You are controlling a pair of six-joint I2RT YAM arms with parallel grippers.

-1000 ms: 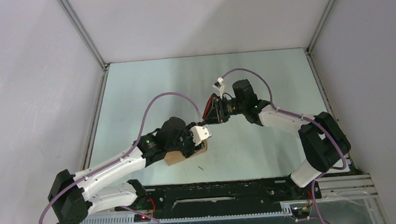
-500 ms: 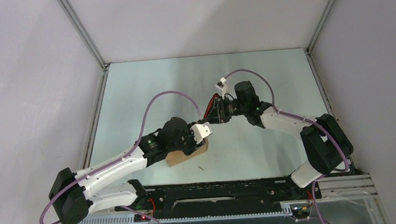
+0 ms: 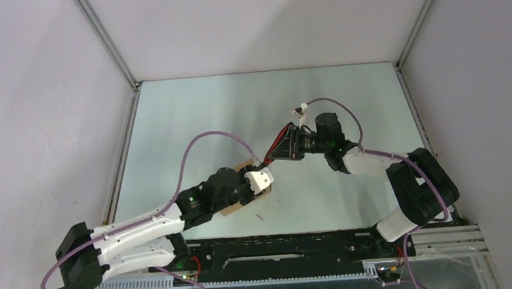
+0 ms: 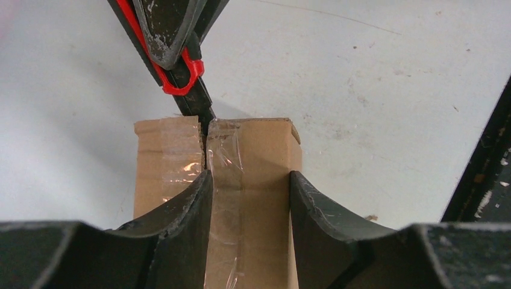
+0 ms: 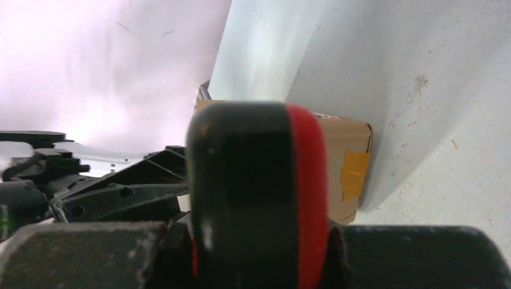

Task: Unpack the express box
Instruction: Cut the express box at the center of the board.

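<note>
Only your left wrist view shows the red-and-black utility knife (image 4: 178, 72) tip at the taped seam of the small brown cardboard express box (image 4: 265, 147). Your right gripper (image 3: 283, 149) is clenched on the knife; your left gripper (image 4: 250, 180) is holding the box.

Knife (image 4: 181, 84) tip on box (image 4: 259, 156) seam
</note>
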